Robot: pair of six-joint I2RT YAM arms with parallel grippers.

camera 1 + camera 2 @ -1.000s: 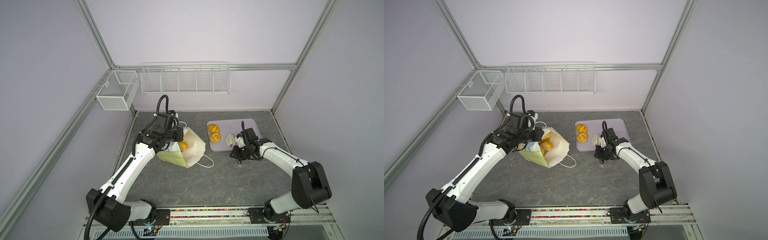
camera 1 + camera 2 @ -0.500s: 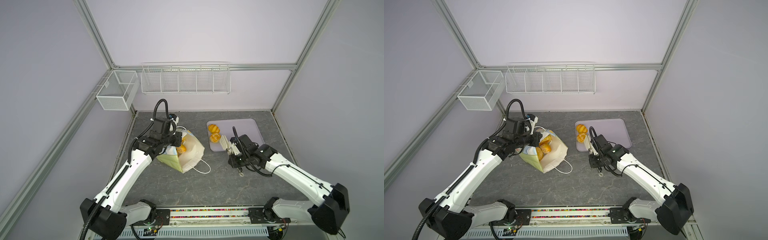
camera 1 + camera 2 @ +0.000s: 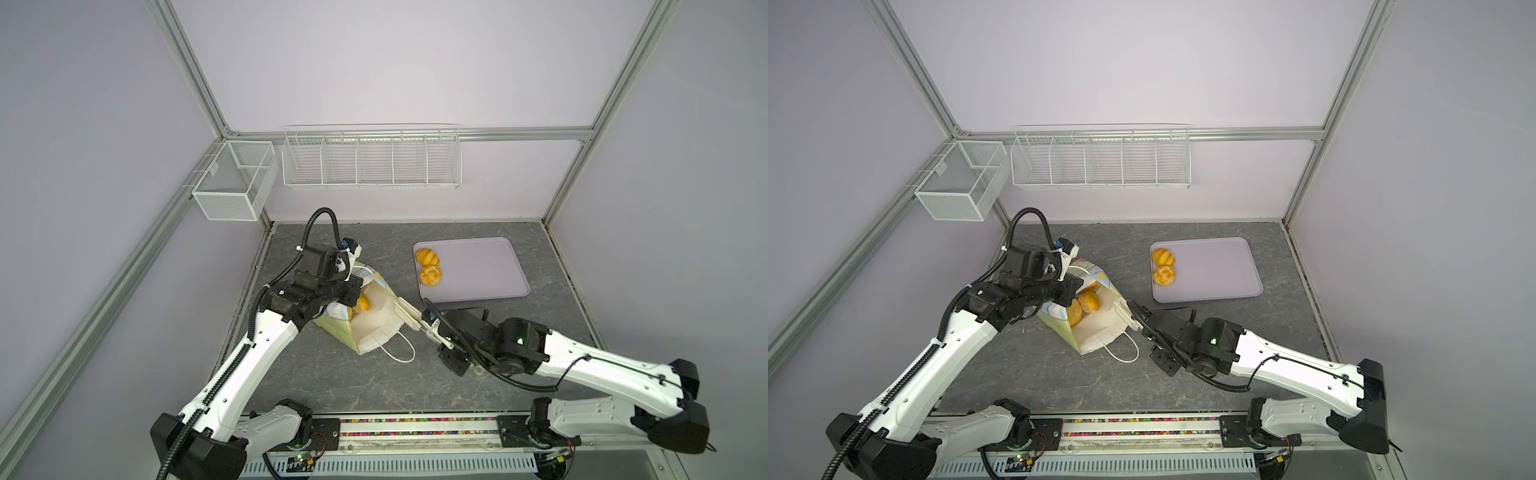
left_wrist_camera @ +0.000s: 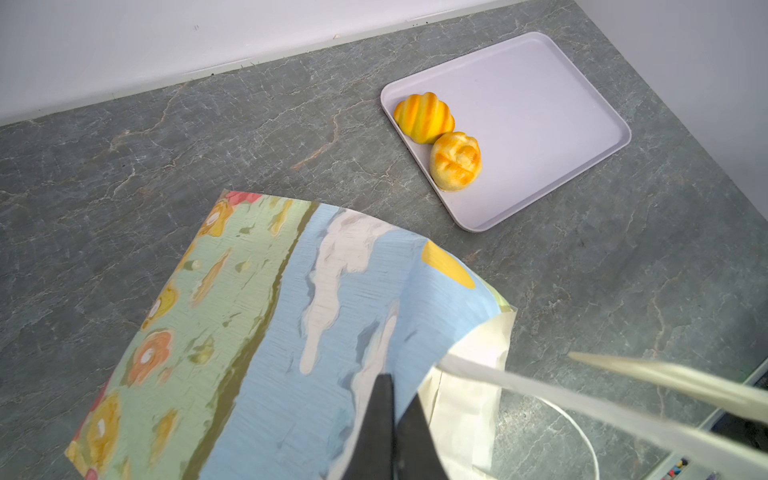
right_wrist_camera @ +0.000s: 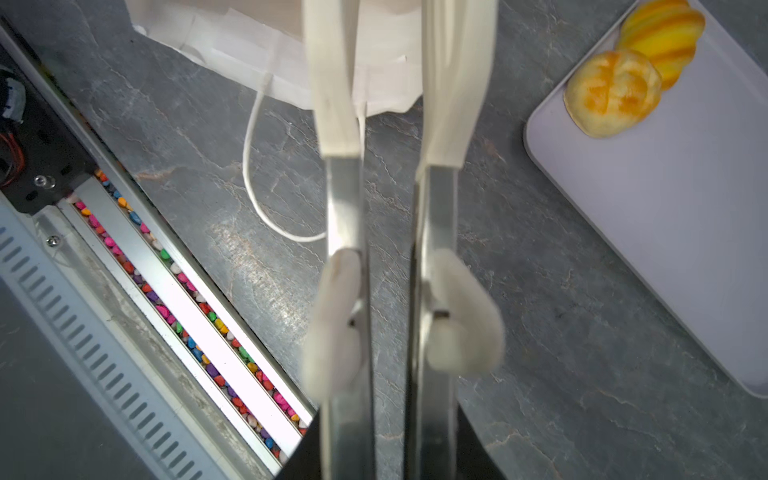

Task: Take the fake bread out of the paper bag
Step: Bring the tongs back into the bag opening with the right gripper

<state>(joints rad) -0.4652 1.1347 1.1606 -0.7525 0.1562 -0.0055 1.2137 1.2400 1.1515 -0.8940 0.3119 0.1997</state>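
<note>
At bench (image 3: 332,386) 9 o'clock: left hand (image 4: 394,388) shut on paper bag (image 4: 270,332) rim | right hand (image 3: 402,305) narrow, empty, at bag's 3 o'clock | ridged roll (image 3: 428,256), scored bun (image 3: 430,275) on lilac tray (image 3: 482,266), 1 o'clock.

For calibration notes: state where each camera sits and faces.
Top views: high at the front, looking down at the table; left arm, right arm show.
Left wrist: behind the left end effector, facing paper bag and tray.
Right wrist: behind the right end effector, facing table and paper bag.
Both wrists share: tray, ridged roll, scored bun.
</note>
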